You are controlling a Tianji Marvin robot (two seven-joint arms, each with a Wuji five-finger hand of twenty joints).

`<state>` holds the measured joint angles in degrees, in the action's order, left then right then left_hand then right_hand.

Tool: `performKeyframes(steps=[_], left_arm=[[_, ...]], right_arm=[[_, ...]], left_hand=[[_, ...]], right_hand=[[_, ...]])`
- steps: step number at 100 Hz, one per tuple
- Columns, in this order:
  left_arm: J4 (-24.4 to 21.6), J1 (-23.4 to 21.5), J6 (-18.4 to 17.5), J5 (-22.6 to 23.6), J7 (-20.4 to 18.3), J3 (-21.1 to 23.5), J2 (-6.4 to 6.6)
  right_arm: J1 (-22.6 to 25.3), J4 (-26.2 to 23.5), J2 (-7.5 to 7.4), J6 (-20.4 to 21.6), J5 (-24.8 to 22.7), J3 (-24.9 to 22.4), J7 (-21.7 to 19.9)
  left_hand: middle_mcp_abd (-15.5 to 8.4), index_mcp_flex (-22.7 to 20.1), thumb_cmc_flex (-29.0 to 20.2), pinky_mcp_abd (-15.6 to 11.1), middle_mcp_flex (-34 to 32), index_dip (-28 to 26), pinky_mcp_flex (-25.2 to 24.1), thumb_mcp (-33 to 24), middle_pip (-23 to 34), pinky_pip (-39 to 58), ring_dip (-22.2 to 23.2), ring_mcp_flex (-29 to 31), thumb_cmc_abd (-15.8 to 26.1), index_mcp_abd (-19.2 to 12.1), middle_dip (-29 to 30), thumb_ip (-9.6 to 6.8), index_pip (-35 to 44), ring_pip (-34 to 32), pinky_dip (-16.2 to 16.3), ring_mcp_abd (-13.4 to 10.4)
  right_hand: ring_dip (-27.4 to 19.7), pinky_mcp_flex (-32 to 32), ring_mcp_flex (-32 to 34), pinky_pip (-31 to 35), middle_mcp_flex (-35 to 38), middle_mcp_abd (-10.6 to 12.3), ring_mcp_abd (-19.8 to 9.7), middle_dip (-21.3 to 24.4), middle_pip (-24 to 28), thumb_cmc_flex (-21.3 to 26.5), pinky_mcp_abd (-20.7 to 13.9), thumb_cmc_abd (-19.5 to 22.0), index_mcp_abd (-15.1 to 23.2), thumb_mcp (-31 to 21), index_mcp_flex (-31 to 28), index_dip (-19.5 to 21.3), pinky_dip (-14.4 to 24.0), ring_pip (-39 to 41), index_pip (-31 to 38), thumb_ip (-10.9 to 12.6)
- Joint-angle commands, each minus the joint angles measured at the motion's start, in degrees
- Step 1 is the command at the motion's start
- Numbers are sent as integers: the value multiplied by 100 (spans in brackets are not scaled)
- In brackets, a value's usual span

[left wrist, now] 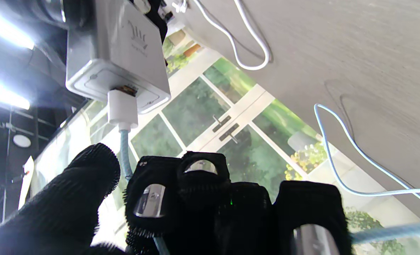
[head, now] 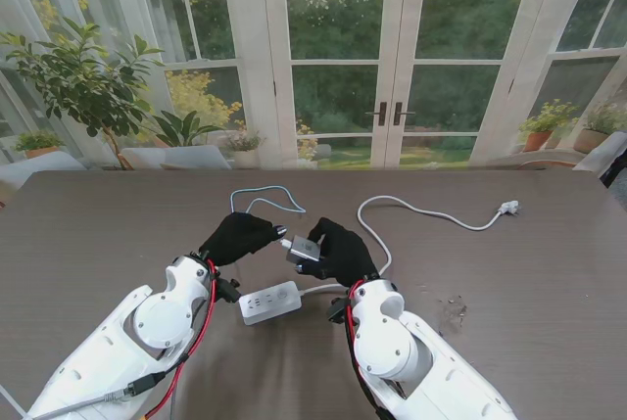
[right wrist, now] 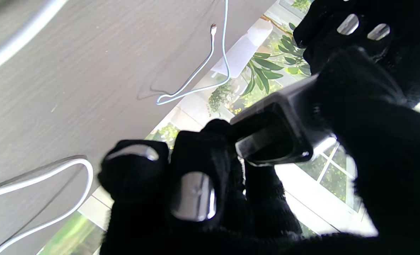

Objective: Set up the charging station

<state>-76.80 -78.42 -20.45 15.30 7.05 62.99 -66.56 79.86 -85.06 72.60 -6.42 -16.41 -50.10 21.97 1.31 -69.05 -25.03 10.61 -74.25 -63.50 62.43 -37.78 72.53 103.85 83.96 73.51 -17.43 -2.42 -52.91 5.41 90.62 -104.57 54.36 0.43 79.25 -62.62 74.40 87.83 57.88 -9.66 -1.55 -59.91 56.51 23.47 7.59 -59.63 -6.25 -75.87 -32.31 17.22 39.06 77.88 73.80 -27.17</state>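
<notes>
Both robot hands meet over the middle of the dark wood bench (head: pixel 549 283), just farther from me than the white power strip (head: pixel 270 302).

R robot hand (head: pixel 338 252) is clamped on a small grey charger block (head: pixel 304 249): in the right wrist view the thumb (right wrist: pixel 369 117) presses one side and the curled fingers (right wrist: pixel 195 170) the other, w/ the block's end face (right wrist: pixel 271 141) turned toward the camera. The block is held up off the bench.

L robot hand (head: pixel 238 235) is closed on the pale blue cable (left wrist: pixel 340 166). In the left wrist view the cord runs between thumb (left wrist: pixel 72 198) and fingers (left wrist: pixel 153 191) up to a white USB plug (left wrist: pixel 122 109), which sits at the charger's port (a sliver of metal shows at the joint, so can't tell if it's fully seated). The rest of the blue cable loops on the bench farther from me, its free end lying by itself (right wrist: pixel 213 28).

Power strip lies flat on the bench between the two forearms, sockets up, nothing plugged into it that I can see. Its white cord (head: pixel 421 212) curves away to the right and ends in a white wall plug (head: pixel 508 208), well apart from the hands. Some small specks (head: pixel 453 310) sit on the bench to the right of the R arm, too small to make out.
</notes>
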Motion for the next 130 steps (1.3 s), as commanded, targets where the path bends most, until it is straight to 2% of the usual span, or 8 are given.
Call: performKeyframes(steps=[1,25,49,74,101,109,114,130], left_arm=[[-87,-28,32,-49,-10,6,-102],[-162,-46,30,-370,72,-15,-172],[-238,-70,19,-832,22,-43,-226],[-349,-95,7,-989,-61,-48,-222],[-482,-167,-21,-1086,-190,-6,-188],[-539,-203,-10,-1099,-240,28,-170],[-570,-222,-7,-1093,-292,52,-151],[-645,-281,1,-1062,-423,109,-103]], right_arm=[[62,0,60,19,12,42,-50],[141,-30,85,21,11,109,31],[206,-30,137,-6,115,173,119],[223,-23,189,-78,167,246,214],[153,-17,183,-223,232,300,65],[123,-36,141,-266,265,302,-117],[99,-47,104,-282,250,304,-239],[20,-79,-2,-306,107,324,-536]], left_hand=[[635,-553,-133,135,-357,-103,84,-127,1168,1613,600,-331,-101,1117,-54,-159,824,-962,101,-3325],[738,-558,-192,-42,-347,-97,105,-115,1335,1613,600,-331,-127,1162,-29,-254,867,-962,254,-3325],[793,-561,-263,-104,-344,-90,117,-135,1396,1613,600,-331,-195,1209,-15,-292,879,-962,433,-3325],[787,-561,-291,-262,-337,-94,141,-155,1448,1613,600,-331,-245,1222,-21,-311,894,-962,768,-3325],[831,-562,-309,-308,-338,-97,146,-147,1456,1613,600,-331,-308,1245,-22,-302,893,-962,839,-3325],[808,-561,-303,-331,-336,-97,149,-141,1454,1613,600,-331,-319,1233,-21,-298,890,-962,846,-3325],[803,-559,-301,-342,-337,-97,150,-138,1454,1613,600,-331,-317,1222,-22,-297,890,-962,848,-3325],[802,-558,-294,-369,-337,-98,152,-128,1454,1613,600,-331,-323,1209,-23,-293,888,-962,859,-3325]], right_hand=[[-3134,-109,109,234,268,570,-59,-77,462,768,35,704,613,-937,-280,348,2,134,1595,633],[-3275,158,92,2,191,570,227,137,481,718,384,895,594,-649,-248,278,-63,-95,1590,705],[-3751,490,65,-404,134,552,674,650,232,649,778,1033,686,-468,-176,273,-227,-1088,1551,747],[-4121,786,39,-676,-36,447,872,1318,-308,575,912,1175,878,-295,-145,335,-349,-2014,1245,770],[-4189,1029,-18,-717,-523,303,916,1699,-664,470,858,1323,561,11,176,170,-371,-2388,611,796],[-4115,1206,-191,-692,-825,271,964,1999,-754,219,855,1412,279,35,187,295,-329,-2434,-239,1068],[-4105,1336,-338,-681,-1015,238,973,2130,-824,-15,833,1499,127,41,173,974,-284,-2404,-889,1719],[-4090,1644,-693,-560,-1556,212,960,2320,-1105,-229,725,1076,-41,218,492,1022,-207,-2246,-1642,1680]])
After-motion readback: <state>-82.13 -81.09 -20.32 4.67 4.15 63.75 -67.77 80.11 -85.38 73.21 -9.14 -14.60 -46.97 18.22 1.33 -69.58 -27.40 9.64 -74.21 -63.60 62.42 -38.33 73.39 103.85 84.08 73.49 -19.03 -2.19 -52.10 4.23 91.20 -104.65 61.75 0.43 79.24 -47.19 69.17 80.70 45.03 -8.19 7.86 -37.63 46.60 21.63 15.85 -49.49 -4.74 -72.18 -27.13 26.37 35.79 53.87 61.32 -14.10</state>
